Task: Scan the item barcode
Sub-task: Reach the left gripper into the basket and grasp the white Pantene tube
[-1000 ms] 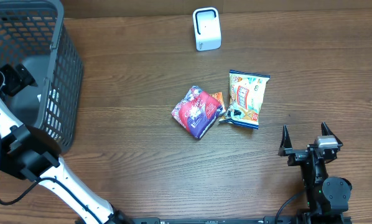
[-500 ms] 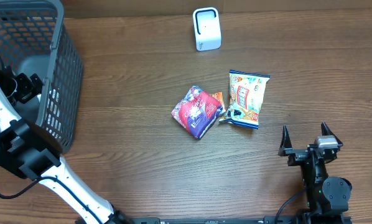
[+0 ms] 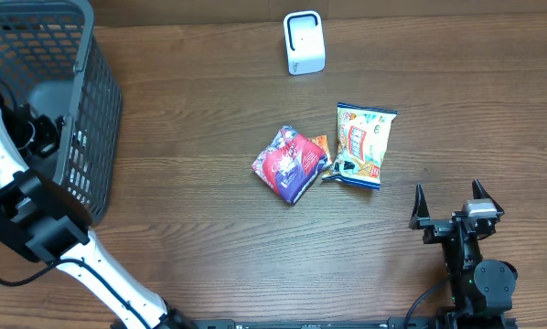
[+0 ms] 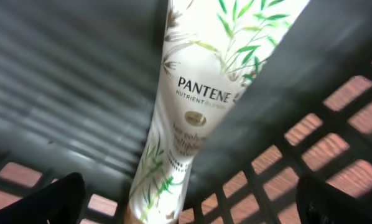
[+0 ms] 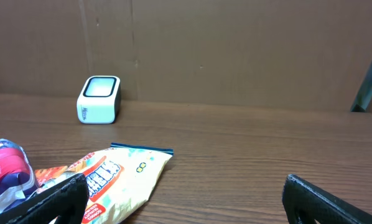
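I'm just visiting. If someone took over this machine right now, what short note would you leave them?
Left gripper: open, inside the grey basket, over a Pantene bottle, not gripping it.
Right gripper: open, empty, at the near right edge of the table.
Items: a red bag and a yellow bag lie mid-table; the white scanner stands at the far edge.
Done: nothing grasped or at the scanner.
Left: grasp an item, show its barcode to the scanner.

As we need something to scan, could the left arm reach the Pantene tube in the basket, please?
Probably yes: the left gripper is open inside the basket, pointed at the Pantene tube, which lies uncovered with nothing between them.
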Action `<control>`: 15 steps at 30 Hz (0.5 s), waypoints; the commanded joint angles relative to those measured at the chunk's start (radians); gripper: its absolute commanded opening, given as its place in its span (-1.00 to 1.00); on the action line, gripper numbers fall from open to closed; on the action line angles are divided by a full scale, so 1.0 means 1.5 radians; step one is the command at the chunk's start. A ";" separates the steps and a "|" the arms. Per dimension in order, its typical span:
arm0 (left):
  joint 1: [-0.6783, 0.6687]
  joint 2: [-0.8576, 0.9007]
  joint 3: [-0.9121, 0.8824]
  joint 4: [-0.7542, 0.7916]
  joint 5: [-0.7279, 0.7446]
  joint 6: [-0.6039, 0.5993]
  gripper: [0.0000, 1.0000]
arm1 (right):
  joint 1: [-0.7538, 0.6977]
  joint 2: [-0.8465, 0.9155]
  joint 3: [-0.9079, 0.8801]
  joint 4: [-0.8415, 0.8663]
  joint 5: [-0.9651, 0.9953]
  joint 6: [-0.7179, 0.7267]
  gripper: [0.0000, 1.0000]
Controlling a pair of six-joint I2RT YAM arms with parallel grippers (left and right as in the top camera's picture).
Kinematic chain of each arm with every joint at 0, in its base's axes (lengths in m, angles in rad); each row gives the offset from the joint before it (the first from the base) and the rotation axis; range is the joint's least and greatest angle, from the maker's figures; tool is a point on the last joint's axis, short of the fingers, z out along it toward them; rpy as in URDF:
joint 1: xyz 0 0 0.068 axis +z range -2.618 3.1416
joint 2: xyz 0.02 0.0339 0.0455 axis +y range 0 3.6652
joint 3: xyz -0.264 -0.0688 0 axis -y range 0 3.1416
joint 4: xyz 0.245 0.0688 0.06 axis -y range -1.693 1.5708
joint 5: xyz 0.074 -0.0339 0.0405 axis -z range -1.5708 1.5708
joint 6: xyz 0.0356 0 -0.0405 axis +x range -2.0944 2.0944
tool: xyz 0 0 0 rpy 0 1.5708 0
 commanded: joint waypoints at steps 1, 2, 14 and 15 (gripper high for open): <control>-0.004 -0.004 -0.049 0.026 0.005 0.026 1.00 | -0.003 -0.006 -0.007 0.004 0.002 -0.001 1.00; -0.004 -0.004 -0.060 0.035 0.005 0.028 1.00 | -0.003 -0.006 -0.007 0.004 0.002 -0.001 1.00; -0.005 -0.004 -0.196 0.157 0.008 0.045 0.81 | -0.003 -0.006 -0.007 0.004 0.002 -0.001 1.00; -0.005 -0.004 -0.204 0.163 0.008 0.045 0.69 | -0.003 -0.006 -0.007 0.004 0.002 -0.001 1.00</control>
